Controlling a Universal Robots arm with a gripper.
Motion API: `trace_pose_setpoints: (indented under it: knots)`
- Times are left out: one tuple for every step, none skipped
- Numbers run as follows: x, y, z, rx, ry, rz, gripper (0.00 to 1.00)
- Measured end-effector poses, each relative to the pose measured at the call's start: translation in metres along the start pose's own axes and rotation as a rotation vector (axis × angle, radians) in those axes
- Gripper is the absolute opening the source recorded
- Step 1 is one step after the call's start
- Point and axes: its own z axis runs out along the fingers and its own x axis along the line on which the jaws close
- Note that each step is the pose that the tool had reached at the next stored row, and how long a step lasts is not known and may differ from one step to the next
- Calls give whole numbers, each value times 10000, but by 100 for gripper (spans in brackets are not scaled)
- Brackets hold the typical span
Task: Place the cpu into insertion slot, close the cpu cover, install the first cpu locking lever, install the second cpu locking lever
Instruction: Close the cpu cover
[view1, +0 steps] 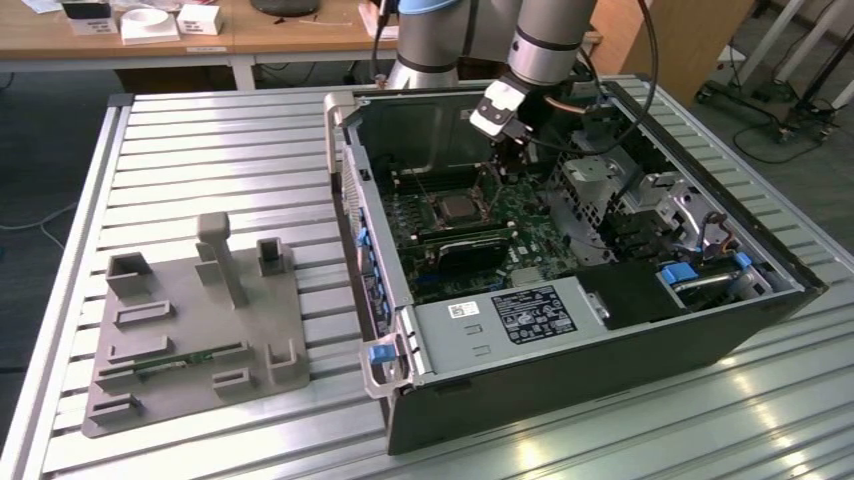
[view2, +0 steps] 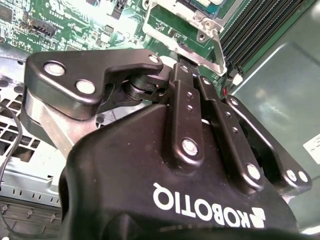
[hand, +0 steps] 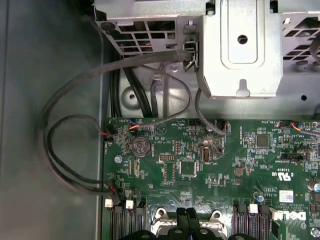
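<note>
Exterior view has the open computer case (view1: 641, 335) lying on the slatted table (view1: 227, 140), with the arm reaching down into it. The gripper (view1: 501, 180) hangs just beside the socket (view1: 434, 215), on the exterior view's right of it, near the middle of the green board (view1: 534, 235).

The chip (view1: 457, 207) sits in the socket, silvery-tan top up. The cover (view2: 202, 25) looks open, raised on the gripper's side of it (we can't tell whether either lever is latched). In the first wrist view the two black fingertips (hand: 182, 220) look pressed together with nothing between them, right at the socket's metal edge. We can't say whether they're touching it.

Handling-wise, our guess is that the chip is light, stiff and thin, with a smooth top that would slip under a flat press. The underside and the socket contacts are probably the fragile bit, so we'd only ever hold it by two opposite edges and keep it level. The cover is thin sheet metal and springy, so it's better pushed at its free edge than in the middle.
</note>
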Motion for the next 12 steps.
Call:
trace_pose_setpoints:
  knots:
    - [0, -6, 0, 0, 0, 0, 10]
    - [0, -11, 0, 0, 0, 0, 10]
    - [0, -19, 0, 0, 0, 0, 10]
    - [0, -25, 0, 0, 0, 0, 10]
    - [0, -32, 0, 0, 0, 0, 10]
    - [0, -39, 0, 0, 0, 0, 10]
    - [0, -46, 0, 0, 0, 0, 10]
    - [0, -55, 0, 0, 0, 0, 10]
    - [0, -65, 0, 0, 0, 0, 10]
    - [0, -75, 0, 0, 0, 0, 10]
    - [0, -85, 0, 0, 0, 0, 10]
    - [0, -94, 0, 0, 0, 0, 10]
